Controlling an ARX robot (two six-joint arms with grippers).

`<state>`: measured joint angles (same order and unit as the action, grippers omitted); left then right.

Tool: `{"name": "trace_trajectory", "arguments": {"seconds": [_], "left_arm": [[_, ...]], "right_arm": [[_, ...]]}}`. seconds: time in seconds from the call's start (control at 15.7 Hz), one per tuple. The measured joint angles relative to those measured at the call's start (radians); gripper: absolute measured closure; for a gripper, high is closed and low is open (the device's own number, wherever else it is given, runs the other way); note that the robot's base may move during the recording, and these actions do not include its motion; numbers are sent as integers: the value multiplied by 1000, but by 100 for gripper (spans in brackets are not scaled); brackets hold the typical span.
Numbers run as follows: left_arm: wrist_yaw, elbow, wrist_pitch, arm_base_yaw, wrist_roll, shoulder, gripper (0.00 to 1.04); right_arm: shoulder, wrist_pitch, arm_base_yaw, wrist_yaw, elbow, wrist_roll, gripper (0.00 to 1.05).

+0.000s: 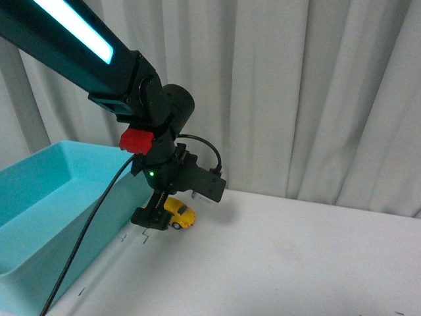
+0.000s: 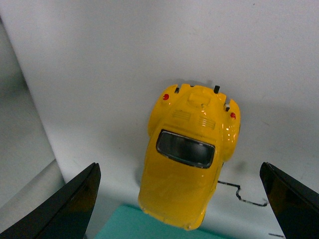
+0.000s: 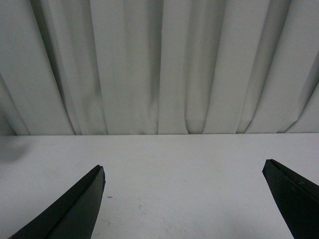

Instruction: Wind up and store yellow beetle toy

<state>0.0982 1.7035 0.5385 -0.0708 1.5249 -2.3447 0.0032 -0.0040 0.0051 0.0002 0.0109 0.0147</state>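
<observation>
Left gripper [image 2: 178, 165]: jaws spread wide, nothing held. In the left wrist view the yellow beetle toy [image 2: 192, 159] sits in the centre of the frame between my two black fingers [image 2: 75, 204]. There is clear table on either side, and neither finger touches it. Its tail-light end points to the top of the frame.

Front view: toy [image 1: 179, 214] rests on the white table [image 1: 296, 263], lower centre-left, just beside the right wall of the teal bin [image 1: 39, 191], partly behind my left wrist.

Right gripper [image 3: 183, 165]: also wide open and empty, facing the pale curtain [image 3: 159, 64] over bare tabletop.
</observation>
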Motion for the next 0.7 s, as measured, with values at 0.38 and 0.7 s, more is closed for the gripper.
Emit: {"name": "trace_trajectory", "arguments": {"seconds": [0.38,0.7], "left_arm": [[15,51,-12,16,-51,-66,38],[-29,10,-21,7,13,-18,64]], "right_arm": [[0,0,0,0,0,0,7],[0,0,0,0,0,0,7]]}}
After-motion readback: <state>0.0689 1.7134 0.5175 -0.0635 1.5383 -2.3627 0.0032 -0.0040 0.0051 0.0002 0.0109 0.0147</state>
